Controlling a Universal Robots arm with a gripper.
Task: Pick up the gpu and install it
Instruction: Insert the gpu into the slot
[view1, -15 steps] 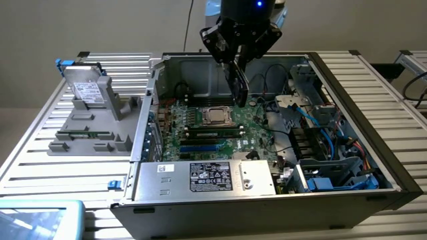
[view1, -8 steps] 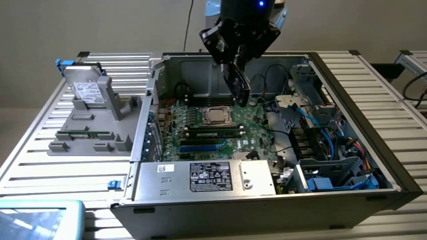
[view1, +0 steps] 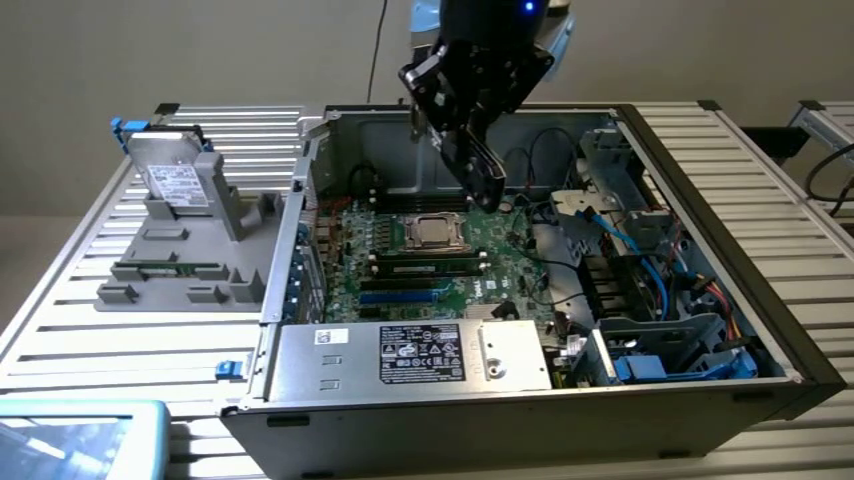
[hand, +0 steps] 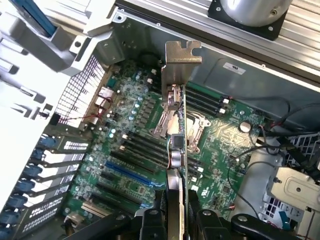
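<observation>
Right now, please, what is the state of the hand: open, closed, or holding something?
The hand: closed, holding the gpu edge-on over the motherboard.

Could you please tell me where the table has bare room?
The slatted metal table is bare on the exterior view's right of the dark computer case, and between the grey holder and the pale blue box. Inside the case is crowded.
</observation>
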